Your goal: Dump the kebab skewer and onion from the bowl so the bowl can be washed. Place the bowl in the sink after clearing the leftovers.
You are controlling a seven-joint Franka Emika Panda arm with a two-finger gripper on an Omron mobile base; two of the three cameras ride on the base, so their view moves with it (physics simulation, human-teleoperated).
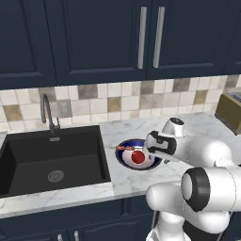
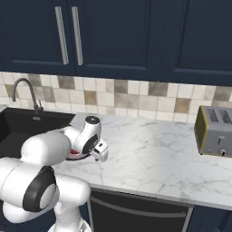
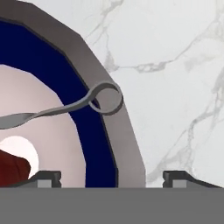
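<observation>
The bowl, greyish outside and white inside with a dark blue band, stands on the marble counter just right of the sink. In it lie the red onion and the kebab skewer, which rests along its far side. My gripper hangs low over the bowl's right rim. In the hand view the two fingertips stand wide apart, open, with the bowl's rim between them. The skewer's grey looped end rests over that rim, and the onion shows at the lower left. In the right base view my arm hides most of the bowl.
The black sink with its curved faucet lies left of the bowl. A toaster stands at the far right against the tiled wall. Bare marble counter stretches between the bowl and the toaster.
</observation>
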